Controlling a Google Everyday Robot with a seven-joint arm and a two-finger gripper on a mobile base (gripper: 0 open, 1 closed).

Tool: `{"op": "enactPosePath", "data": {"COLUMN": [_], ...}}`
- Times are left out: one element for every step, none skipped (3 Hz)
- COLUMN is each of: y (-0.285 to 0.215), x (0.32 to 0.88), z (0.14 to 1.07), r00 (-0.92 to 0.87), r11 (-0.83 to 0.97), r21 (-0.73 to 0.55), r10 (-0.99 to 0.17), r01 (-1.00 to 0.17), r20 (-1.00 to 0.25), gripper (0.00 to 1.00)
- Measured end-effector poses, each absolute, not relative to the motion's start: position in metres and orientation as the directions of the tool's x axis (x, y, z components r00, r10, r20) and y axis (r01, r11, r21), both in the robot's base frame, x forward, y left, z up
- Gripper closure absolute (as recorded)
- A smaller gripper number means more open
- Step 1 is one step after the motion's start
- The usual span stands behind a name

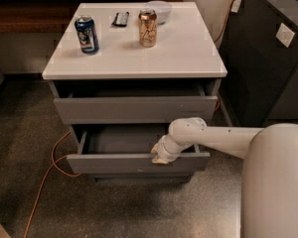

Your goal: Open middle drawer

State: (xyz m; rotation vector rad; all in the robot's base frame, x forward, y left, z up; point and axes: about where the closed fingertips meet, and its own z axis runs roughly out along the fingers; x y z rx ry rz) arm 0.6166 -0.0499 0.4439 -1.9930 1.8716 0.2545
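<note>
The middle drawer (114,163) sits pulled well out, right under the gripper (158,156) on its front edge, so the job looks nearly done; I cannot tell if the gripper is open or closed.

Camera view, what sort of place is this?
Probably an office or lab corner: a drawer cabinet holding a blue can, speckled floor, orange cable. The hand is at the open middle drawer's front edge.

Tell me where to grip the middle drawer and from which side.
Grip the middle drawer by the front panel's top edge, from above: the front is flat, handleless, and that edge stands exposed. The gripper sits there, right of centre.
</note>
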Motion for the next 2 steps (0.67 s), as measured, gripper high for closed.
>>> {"op": "enactPosePath", "data": {"y": [-0.0498, -0.0498], "x": [0.6108, 0.6108], "z": [0.442, 0.4423], "r00": [0.09, 0.09], "r11": [-0.031, -0.031], "r21": [-0.155, -0.155], "r10": [-0.914, -0.914], "r01": [-0.987, -0.987], "r20": [-0.395, -0.395], "gripper": [1.0, 1.0]}}
